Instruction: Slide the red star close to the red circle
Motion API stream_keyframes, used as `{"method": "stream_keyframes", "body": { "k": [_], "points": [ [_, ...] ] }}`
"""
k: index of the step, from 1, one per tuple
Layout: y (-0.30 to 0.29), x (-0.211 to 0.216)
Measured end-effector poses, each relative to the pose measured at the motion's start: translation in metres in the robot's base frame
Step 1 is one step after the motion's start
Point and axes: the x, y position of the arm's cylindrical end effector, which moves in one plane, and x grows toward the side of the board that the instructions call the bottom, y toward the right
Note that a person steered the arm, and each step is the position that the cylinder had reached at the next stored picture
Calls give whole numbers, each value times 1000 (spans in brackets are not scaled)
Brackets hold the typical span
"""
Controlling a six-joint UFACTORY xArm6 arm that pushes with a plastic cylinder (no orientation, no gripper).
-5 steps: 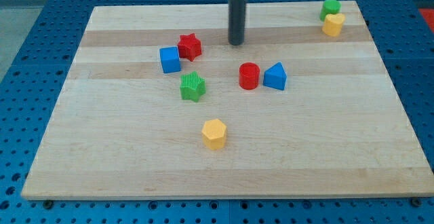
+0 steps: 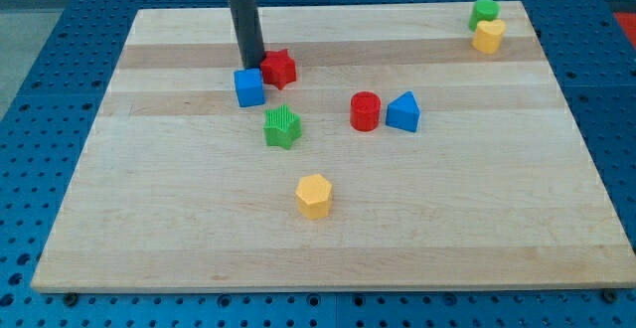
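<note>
The red star [image 2: 280,68] lies on the wooden board [image 2: 179,239], left of centre near the view's top. The red circle [image 2: 366,111] stands to its lower right, about a block's width and more away. My tip [image 2: 251,65] is down on the board just left of the red star, close to or touching its left side, and just above the blue cube [image 2: 249,87].
A blue triangular block [image 2: 403,112] stands just off the red circle's right side. A green star [image 2: 282,126] lies below the red star. A yellow hexagon [image 2: 314,196] sits lower down. A green block [image 2: 485,12] and a yellow block [image 2: 488,37] sit at the top right corner.
My tip has moved left, from the red star's upper right to its left side above the blue cube. The blocks have not visibly moved.
</note>
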Motion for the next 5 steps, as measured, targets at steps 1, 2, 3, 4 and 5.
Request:
{"method": "stream_keyframes", "body": {
  "k": [1, 2, 3, 4, 5],
  "points": [
    [30, 5],
    [42, 29],
    [56, 48],
    [88, 51],
    [115, 61]
  ]
}}
